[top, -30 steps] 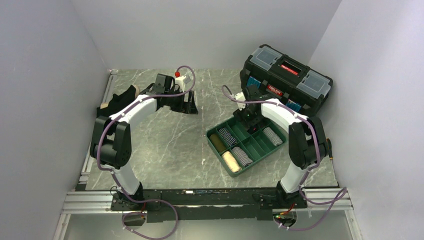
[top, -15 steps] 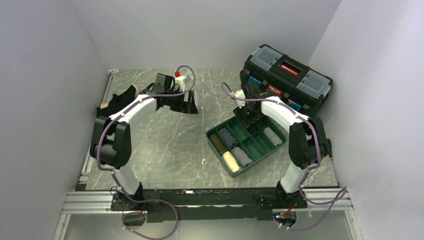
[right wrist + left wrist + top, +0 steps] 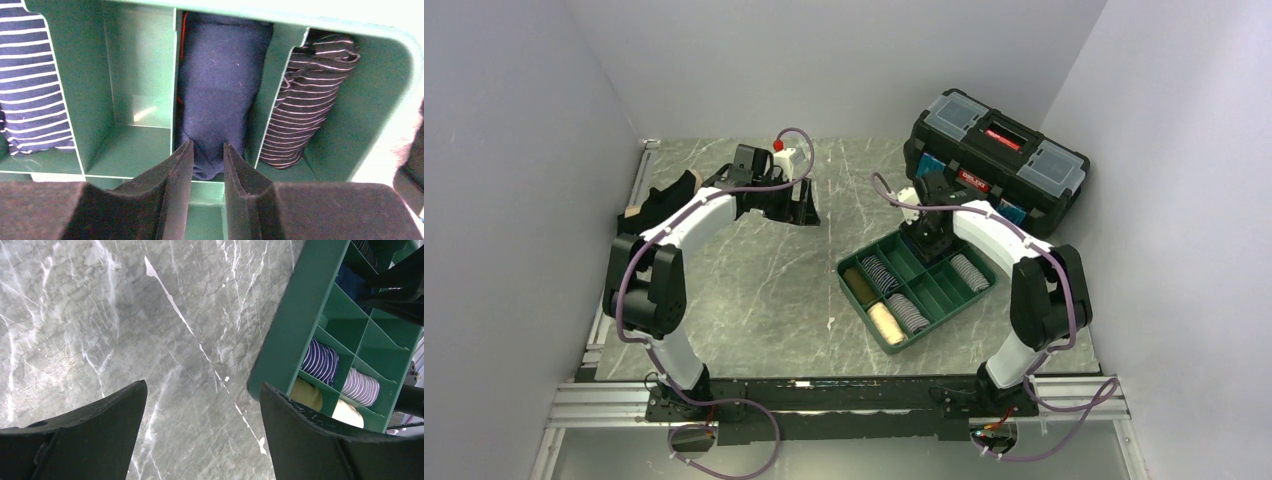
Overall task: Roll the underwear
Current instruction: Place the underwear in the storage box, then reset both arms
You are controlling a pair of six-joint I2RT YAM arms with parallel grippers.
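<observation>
The surface (image 3: 754, 290) is a grey, white-veined marble-look slab. A black toolbox (image 3: 996, 160) sits in its far right corner, turned askew to the edges. Just in front of the toolbox, right of the middle, a green tray (image 3: 861, 308) lies flat and also askew. A heap of black underwear (image 3: 662, 200) rests against the left edge, toward the far left corner.
</observation>
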